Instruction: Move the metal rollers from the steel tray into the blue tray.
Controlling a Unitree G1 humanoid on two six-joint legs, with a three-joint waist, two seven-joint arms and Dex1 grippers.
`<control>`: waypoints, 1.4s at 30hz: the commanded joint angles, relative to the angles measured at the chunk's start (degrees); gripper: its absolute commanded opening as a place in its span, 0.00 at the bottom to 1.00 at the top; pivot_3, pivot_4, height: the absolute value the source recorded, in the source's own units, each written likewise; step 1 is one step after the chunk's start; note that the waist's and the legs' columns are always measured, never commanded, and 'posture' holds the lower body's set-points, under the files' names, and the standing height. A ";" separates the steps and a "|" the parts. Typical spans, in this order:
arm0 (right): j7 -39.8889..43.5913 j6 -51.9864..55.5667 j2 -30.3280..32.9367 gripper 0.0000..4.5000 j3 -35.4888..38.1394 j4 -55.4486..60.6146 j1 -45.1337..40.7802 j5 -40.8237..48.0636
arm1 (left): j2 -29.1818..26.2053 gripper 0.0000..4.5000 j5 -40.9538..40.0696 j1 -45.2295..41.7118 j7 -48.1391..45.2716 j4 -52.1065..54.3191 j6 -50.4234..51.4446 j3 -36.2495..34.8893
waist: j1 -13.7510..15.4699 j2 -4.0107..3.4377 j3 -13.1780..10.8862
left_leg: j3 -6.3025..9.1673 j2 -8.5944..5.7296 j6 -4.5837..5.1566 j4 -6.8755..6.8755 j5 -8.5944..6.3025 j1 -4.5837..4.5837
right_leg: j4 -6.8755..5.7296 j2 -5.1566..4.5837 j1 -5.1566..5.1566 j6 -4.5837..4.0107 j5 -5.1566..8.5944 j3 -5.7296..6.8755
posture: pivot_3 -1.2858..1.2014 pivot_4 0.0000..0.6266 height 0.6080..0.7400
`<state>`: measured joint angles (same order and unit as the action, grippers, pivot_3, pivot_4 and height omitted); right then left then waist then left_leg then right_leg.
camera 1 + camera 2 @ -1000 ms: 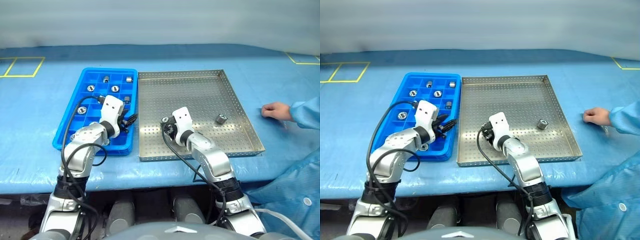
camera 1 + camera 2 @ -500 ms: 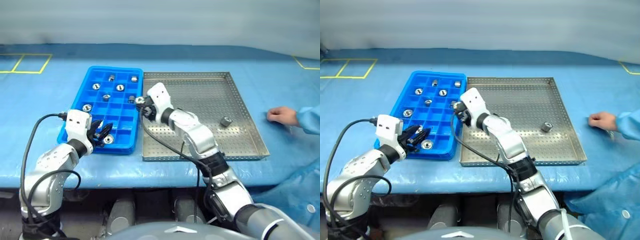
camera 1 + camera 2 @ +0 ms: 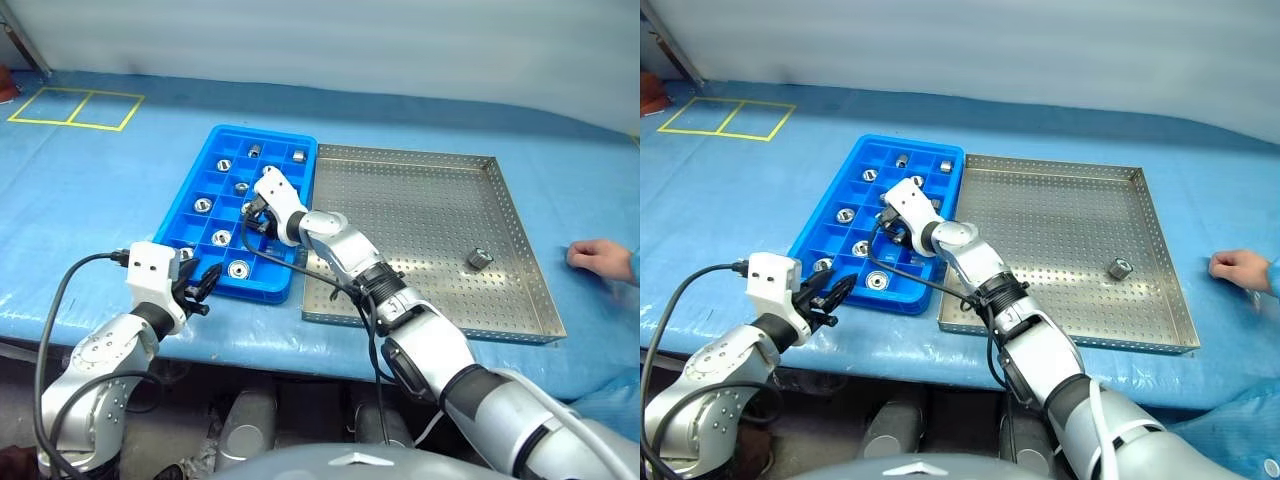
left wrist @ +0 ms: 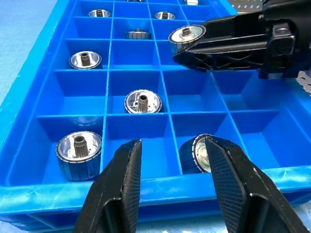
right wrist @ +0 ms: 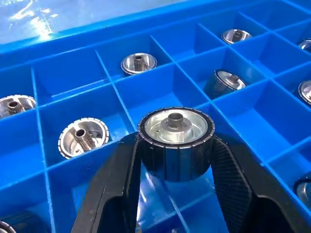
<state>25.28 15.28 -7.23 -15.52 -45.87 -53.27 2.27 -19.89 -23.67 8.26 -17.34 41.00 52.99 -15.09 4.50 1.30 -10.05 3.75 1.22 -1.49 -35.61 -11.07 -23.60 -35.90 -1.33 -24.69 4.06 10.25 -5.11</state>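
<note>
the right end effector point(image 5: 176, 160), its two black fingers clamped on a small shiny silver metal roller point(image 5: 175, 141) with a ribbed rim, hangs over the bright blue rectangular plastic tray point(image 3: 222, 152) with its grid of square compartments, left of centre in the head views; in the right wrist view the gripped roller sits above a blue divider, clear of the compartment floor beneath. several more silver rollers lie in the blue tray's compartments, among them one point(image 3: 238, 269) near the tray's lower edge and one point(image 3: 203, 204) on its left side. at lower left of the left eye view the left end effector point(image 3: 203, 287) is held just off the blue tray's near rim with its fingers parted and nothing between them; the left wrist view looks past those fingers at rollers in the nearest row and at the right end effector point(image 4: 181, 48) with its load farther back. one last dark-centred roller point(image 3: 479, 259) remains on the large square grey perforated steel tray point(image 3: 420, 215), toward its right side, right of centre in the frame. both trays sit side by side on a table covered in blue sheeting point(image 3: 100, 190). a person's hand point(image 3: 598, 257) rests on the sheeting at the right edge.
</note>
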 commanded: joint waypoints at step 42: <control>-32.60 22.46 14.30 0.81 26.52 51.66 37.02 -8.94 | 3.24 0.49 2.23 -24.95 -9.43 -21.51 -8.39 26.04 | -8.40 -0.15 0.06 | 0.72 -0.03 -0.25 -0.04 0.13 -0.12 | -0.10 -0.13 0.17 -0.23 0.16 0.83 | 0.51 0.24 1.00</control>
<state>-6.30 39.10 7.26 10.13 5.55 -15.52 -7.04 -16.47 -21.37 -16.54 -26.38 18.28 45.75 11.23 -3.90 1.15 -9.99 4.48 1.19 -1.74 -35.65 -10.94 -23.71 -36.01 -1.46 -24.51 3.82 10.42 -4.28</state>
